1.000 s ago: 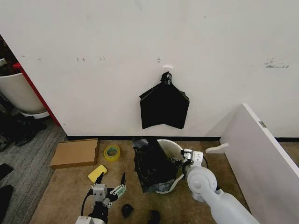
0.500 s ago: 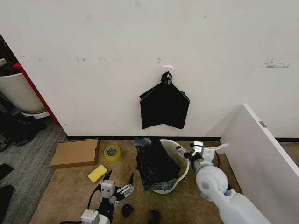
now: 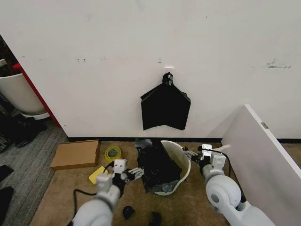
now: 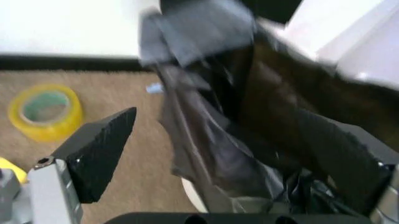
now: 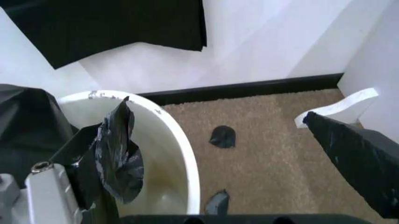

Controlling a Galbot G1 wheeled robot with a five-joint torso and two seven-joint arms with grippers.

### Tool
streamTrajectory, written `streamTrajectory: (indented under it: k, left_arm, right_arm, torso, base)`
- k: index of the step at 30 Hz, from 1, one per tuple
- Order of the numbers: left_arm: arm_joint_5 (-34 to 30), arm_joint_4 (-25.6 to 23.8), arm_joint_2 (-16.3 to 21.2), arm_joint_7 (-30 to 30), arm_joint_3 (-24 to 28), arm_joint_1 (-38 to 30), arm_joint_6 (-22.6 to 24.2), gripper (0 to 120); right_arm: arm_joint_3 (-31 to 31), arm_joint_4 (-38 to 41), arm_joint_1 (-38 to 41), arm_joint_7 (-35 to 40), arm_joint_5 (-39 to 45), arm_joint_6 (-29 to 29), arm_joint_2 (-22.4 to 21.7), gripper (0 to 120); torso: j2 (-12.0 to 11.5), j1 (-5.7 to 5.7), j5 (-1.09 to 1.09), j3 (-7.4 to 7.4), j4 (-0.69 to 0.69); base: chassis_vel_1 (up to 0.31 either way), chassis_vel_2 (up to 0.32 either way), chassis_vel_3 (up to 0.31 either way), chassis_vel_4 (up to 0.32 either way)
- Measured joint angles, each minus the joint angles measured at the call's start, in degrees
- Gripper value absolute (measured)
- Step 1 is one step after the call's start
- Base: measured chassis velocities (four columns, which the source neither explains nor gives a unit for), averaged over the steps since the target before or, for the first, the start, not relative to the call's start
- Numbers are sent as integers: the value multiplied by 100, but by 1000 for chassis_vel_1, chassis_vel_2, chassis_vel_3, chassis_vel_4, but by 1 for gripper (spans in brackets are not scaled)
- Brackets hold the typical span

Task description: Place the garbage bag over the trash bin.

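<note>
On the carpet by the wall, the bin [image 3: 175, 165] sits tilted, with the bag [image 3: 155, 165] draped over its left side and partly inside. Left gripper [image 3: 133, 173] is right at the bag's left edge, jaws spread wide. Right gripper [image 3: 194, 154] hangs just right of the rim, jaws released, a black scrap [image 5: 118, 154] stuck on one finger. Tape roll [image 3: 112, 154] sits further left.

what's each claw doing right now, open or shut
Left claw: open, its fingers either side of the garbage bag, not closed on it.
Right claw: open, holding nothing, at the trash bin rim.
</note>
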Motion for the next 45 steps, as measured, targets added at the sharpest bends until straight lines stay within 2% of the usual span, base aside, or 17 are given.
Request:
streamTrajectory:
  k: [6,13,27,37,39,42,45]
  left_arm:
    - [-313,399,-693,-1111,565,-790,753,100]
    - [-685,768,-1161,-1842,674,-1075,983,100]
    - [-732,1304,-1470,-2214,737,-1339,1216,100]
    - [-833,1761,-1656,-2252,630,-1354,1155,98]
    - [-801,1812,-1683,-2246,625,-1374,1131,95]
    - [-779,1896,-1691,-2225,624,-1397,1116,80]
    - [-780,1937,-1698,-2192,624,-1414,1109,73]
  right_arm:
    - [159,43,-209,5,-16,-71,16,100]
    - [366,99,-457,18,-10,-121,8,100]
    - [413,104,-530,22,-3,-147,35,100]
    - [328,15,-447,27,0,-132,88,100]
    - [308,18,-438,27,4,-136,88,100]
    - [292,5,-401,27,12,-141,88,100]
    - [284,-2,-395,27,15,-142,89,100]
  torso:
    - [0,0,2,0,0]
    - [0,0,1,0,0]
    - [0,0,0,0,0]
    - [0,0,0,0,1]
    - [0,0,0,0,0]
    - [0,0,0,0,1]
    - [0,0,0,0,1]
  base:
    - [0,0,0,0]
    - [0,0,0,0]
    - [0,0,0,0]
    - [0,0,0,0]
    - [0,0,0,0]
    - [0,0,0,0]
    - [0,0,0,0]
